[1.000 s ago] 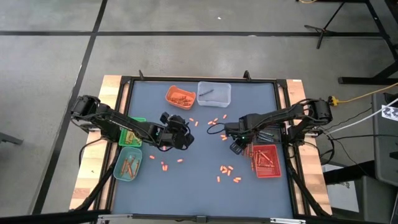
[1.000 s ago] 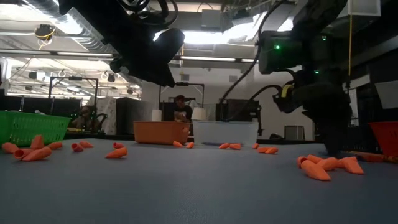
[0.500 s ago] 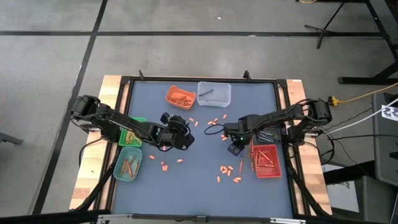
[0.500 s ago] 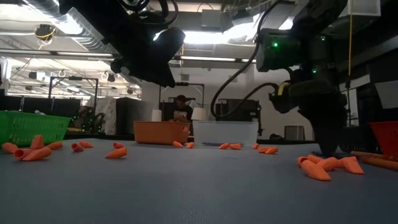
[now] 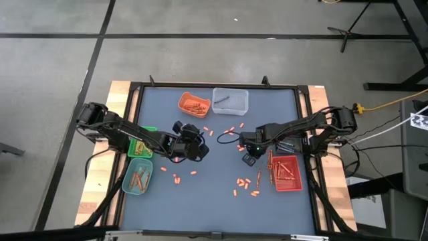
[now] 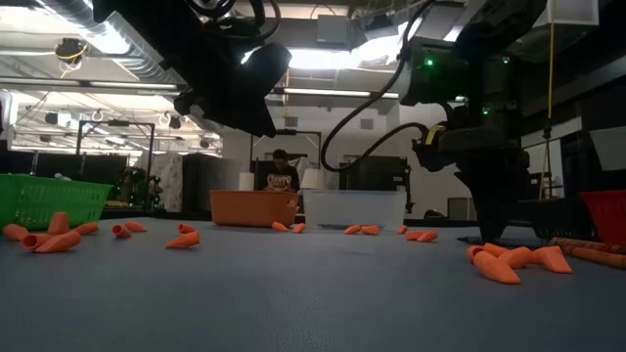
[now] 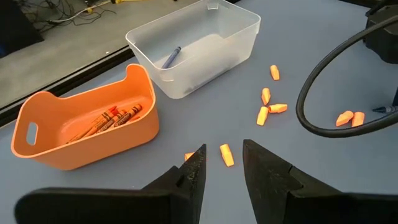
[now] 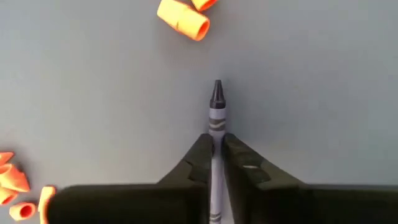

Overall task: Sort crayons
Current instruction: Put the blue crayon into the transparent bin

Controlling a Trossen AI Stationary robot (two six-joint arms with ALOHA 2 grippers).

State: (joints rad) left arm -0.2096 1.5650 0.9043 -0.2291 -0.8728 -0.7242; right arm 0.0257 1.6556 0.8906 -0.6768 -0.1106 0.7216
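Your right gripper [image 8: 214,163] sits right of centre in the overhead frame, low over the blue-grey table [image 5: 214,201]; its two dark fingers are pressed together on a dark blue-grey crayon [image 8: 216,112], whose pointed tip juts out past the fingertips above the mat; small orange crayon pieces [image 8: 183,18] lie near it, toward the upper left and lower left of that wrist frame.

Your left gripper [image 7: 222,168] hangs left of centre in the overhead frame, above the table; its fingers stand apart with nothing between them; just past them lies one short orange piece [image 7: 227,155].

Toward the top centre of the overhead frame, an orange tray [image 5: 192,102] holds several orange crayons; just to its right, a clear tray [image 5: 231,100] holds a single dark crayon [image 7: 171,56]. At the left edge, a green basket [image 5: 140,148] sits above a teal tray [image 5: 137,178] that holds orange sticks. At the lower right, a red tray [image 5: 285,174] holds red crayons; a few thin crayons lie just left of it.

More orange bits [image 5: 246,185] are scattered across the middle and lower middle of the mat.

In the table-level frame, a person [image 6: 281,176] shows in the room, behind the orange tray.
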